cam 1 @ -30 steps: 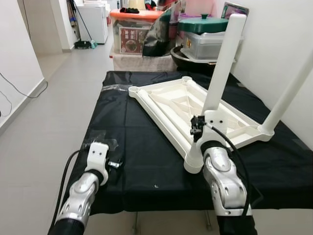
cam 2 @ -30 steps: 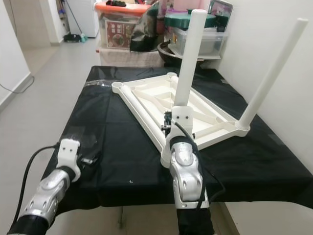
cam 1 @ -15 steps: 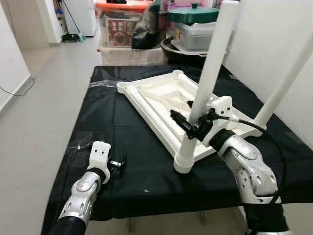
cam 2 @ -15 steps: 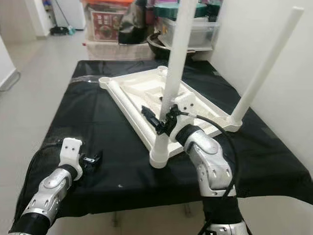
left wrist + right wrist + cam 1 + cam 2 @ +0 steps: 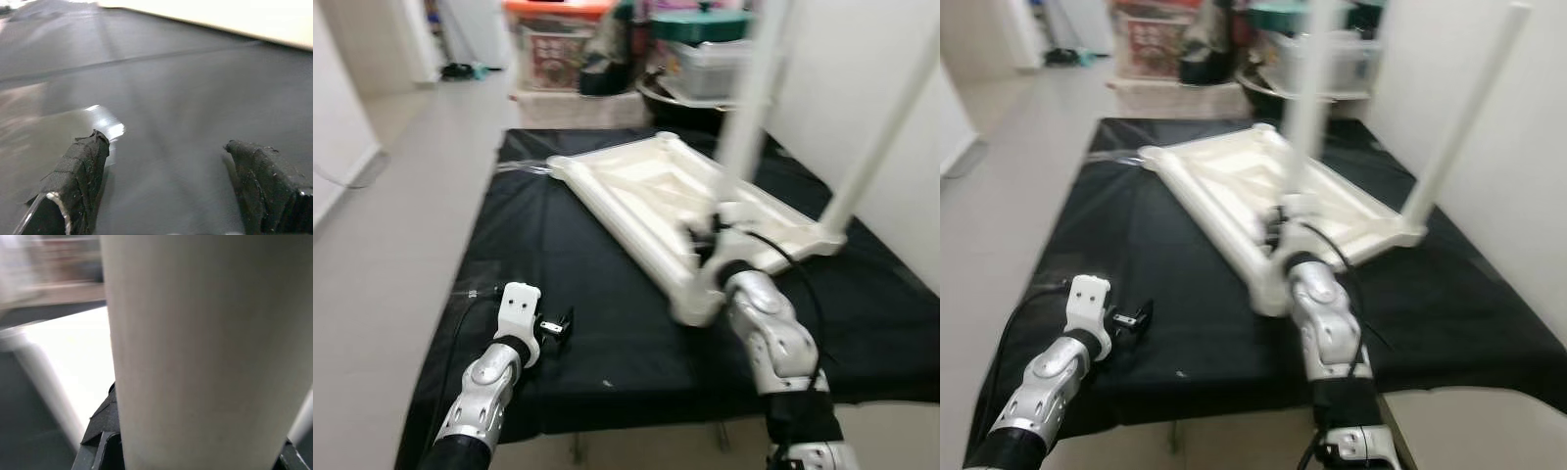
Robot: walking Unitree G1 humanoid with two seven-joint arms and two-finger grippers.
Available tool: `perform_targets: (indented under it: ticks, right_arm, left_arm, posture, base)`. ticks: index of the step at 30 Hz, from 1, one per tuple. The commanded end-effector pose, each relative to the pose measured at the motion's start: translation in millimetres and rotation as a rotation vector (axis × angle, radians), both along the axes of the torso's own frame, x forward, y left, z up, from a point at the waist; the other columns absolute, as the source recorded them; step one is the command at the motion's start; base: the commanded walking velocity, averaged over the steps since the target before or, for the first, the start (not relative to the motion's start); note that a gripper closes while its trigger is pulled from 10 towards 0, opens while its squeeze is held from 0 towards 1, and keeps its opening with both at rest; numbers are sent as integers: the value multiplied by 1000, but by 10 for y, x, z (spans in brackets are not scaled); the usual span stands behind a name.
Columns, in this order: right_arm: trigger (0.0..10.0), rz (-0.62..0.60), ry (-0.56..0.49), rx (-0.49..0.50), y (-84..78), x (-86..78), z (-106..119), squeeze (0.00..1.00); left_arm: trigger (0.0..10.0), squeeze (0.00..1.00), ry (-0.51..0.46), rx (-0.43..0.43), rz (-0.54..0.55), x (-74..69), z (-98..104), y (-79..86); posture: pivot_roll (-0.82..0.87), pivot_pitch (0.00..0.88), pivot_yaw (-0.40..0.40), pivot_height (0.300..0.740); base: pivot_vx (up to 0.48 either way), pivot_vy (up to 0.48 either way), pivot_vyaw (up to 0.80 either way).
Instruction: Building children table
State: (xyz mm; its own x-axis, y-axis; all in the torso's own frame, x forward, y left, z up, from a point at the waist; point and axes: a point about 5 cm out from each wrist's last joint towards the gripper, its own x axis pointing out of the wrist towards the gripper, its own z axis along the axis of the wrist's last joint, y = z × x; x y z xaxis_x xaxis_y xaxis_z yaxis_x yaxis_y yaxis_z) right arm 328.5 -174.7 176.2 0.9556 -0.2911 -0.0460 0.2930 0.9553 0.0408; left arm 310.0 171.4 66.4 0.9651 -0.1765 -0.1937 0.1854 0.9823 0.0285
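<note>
- Black cloth (image 5: 607, 323) covers the work surface, and the white plastic children's table lies upside down on it, so the step in hand looks like fitting a leg into the corner socket nearest the robot.
- At about 7 o'clock in the head views, nearest the robot, the left gripper (image 5: 556, 324) hovers just above the cloth, well apart from the table top. Its wrist view shows the two black fingers (image 5: 78, 171) spread wide with nothing between them; this arm looks idle, forearm stretched forward and low.
- Toward 5 o'clock the right arm rises from the near edge with the elbow bent, the wrist turned up to the near corner of the table top (image 5: 646, 191).
- The right gripper (image 5: 710, 235) sits at the foot of the near leg (image 5: 744, 108), which stands upright in that corner socket. In its wrist view the leg (image 5: 195, 352) fills the gap between the black fingers, so the jaws appear clamped around it.
- The next move, as I judge it, calls for pressing or twisting the leg straight down until seated, keeping it vertical, then letting go.
- At 2 o'clock a second leg (image 5: 1459, 117) already stands in the far right corner; the two sockets toward 11 and 12 o'clock are empty.
- Beyond, at 12 o'clock, storage boxes (image 5: 558, 49) blur on a cloth-covered stand.
</note>
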Motion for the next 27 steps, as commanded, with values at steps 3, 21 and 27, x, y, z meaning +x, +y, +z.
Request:
perform_targets:
  ticks: [3,21,27]
  right_arm:
    - [10000,45,93,41,292,-132,-149,0]
    - [10000,803,-213,-31,396,55,608,0]
    - [10000,1501,-86,-138,815,-178,231,0]
  left_arm:
    - [10000,0,13,5,-7,14,-19,-33]
    - [10000,0,0,-6,-4,29,4,-43]
    - [10000,0,2,-10,-20,1,-9,-90]
  posture:
    - [117,0,-75,740]
    - [116,0,-96,740]
    - [148,0,-101,740]
  base:
    - [0,0,0]
    - [0,0,0]
    - [0,0,0]
